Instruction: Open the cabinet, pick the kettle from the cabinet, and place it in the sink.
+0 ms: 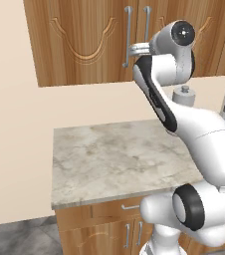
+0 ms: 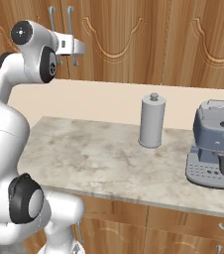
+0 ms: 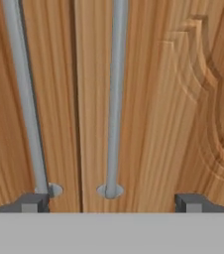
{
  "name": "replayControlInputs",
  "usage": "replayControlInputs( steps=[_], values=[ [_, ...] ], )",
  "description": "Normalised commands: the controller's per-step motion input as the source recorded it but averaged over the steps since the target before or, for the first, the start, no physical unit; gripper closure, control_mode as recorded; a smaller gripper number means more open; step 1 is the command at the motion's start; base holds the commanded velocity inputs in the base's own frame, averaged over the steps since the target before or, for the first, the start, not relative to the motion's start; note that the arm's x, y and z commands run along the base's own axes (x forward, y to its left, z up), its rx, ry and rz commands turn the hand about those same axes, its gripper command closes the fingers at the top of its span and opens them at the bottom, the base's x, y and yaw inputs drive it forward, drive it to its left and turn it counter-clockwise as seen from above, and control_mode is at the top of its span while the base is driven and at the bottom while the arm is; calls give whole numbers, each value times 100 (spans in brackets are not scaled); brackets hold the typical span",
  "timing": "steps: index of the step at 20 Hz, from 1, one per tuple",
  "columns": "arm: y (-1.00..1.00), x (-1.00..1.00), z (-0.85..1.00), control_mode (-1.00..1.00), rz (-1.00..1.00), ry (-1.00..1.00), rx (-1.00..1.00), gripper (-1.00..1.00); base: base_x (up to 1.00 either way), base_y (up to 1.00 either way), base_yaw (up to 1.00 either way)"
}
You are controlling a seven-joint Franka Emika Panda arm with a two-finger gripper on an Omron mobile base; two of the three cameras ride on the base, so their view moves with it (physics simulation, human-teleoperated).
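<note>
Facing the shut cabinet [image 3: 148, 99], spread-wide gripper [image 3: 111, 202] straddling the right door's handle [image 3: 115, 99], nothing grasped.

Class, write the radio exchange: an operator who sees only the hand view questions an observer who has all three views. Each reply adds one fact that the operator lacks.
Operator: A bar handle of the cabinet stands between my open gripper tips. What is beneath me?
Observer: A marble counter, well below the gripper.
Operator: Anything standing on it?
Observer: A grey canister, upright, off to the right.
Operator: Is it alone?
Observer: No, a grey-blue coffee machine stands further right, apart from it.
</note>
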Motion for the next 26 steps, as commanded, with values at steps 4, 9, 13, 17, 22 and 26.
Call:
replayControlInputs(
  steps=[4, 9, 13, 17, 22, 26],
  values=[
    [0, 41, -1, -100, 0, 2, 1, -100, 0, 0, 0],
    [0, 40, -4, -100, 0, 2, 0, -100, 0, 0, 0],
    [0, 37, -5, -100, 0, 0, 0, -100, 0, 0, 0],
    [0, 37, -7, -100, 0, 0, 0, 100, 0, 0, 0],
    [0, 36, -7, -100, 0, 0, 0, 100, 0, 0, 0],
    [0, 33, -8, -100, 0, 1, 0, 100, 0, 0, 0]
  ],
)
